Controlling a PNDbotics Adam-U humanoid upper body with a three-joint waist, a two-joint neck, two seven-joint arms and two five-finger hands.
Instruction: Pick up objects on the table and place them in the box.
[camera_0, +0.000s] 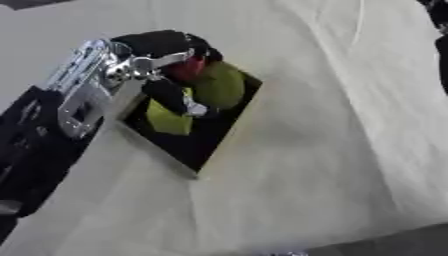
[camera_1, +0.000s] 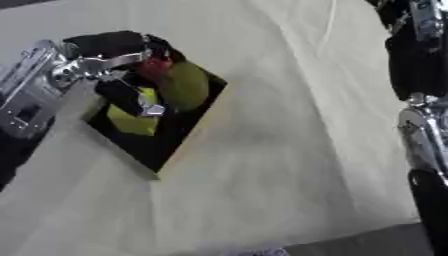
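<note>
My left robot hand (camera_0: 171, 82) is at about ten o'clock in my view, reaching down into the dark square box (camera_0: 223, 142) that sits on the pale cloth-covered table (camera_0: 332, 150). My black fingers are curled down inside the box. They lie against a red thing (camera_0: 188, 70), but I cannot tell if I am holding it or have let it go.

Just past my fingers, toward three o'clock, a round olive-green thing (camera_0: 223, 85) lies inside the box. Below my fingers, toward six o'clock, a bright yellow thing (camera_0: 166, 122) lies in the box too. So the things I can see are all in the box now.

The box sits on a slant. My left robot hand is the near one; it is right over the box.

My right arm (camera_1: 420, 125) hangs far off at three o'clock. I can see that robot hand only in part. I see no more things on the table cloth.

I think my next move is to open my fingers and lift straight up, out of the box.
</note>
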